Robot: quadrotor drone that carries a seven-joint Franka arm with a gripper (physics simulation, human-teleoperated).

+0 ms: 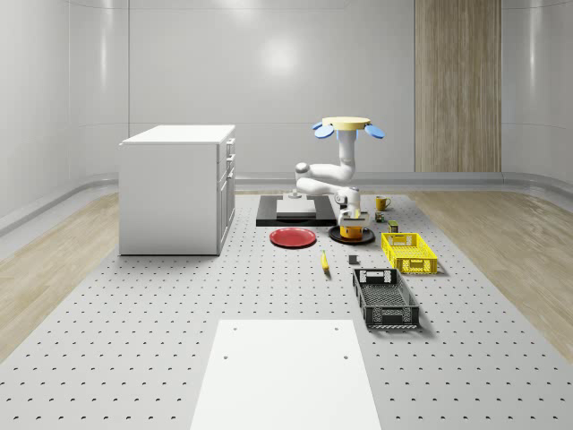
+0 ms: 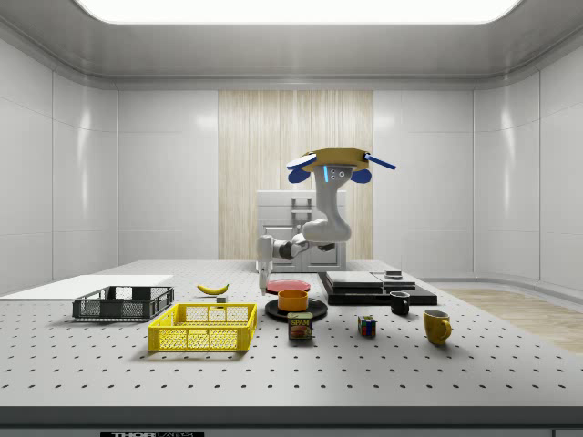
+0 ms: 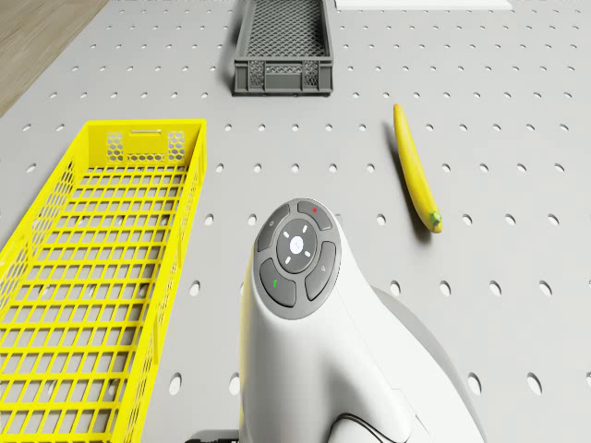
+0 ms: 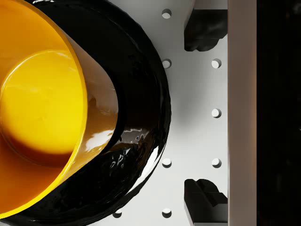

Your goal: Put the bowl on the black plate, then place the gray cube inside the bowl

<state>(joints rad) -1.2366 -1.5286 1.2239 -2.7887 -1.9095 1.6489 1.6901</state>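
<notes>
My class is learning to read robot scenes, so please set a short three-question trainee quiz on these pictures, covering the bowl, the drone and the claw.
1. True or false: the orange bowl already sits on the black plate.
2. The drone is: A) resting on the white cabinet; B) hovering above the black plate's area; C) parked in the yellow crate.
3. Fill in: in the wrist view the claw is beside the bowl, its fingers ____ with nothing between them.

Key: 1 true; 2 B; 3 open.
</notes>
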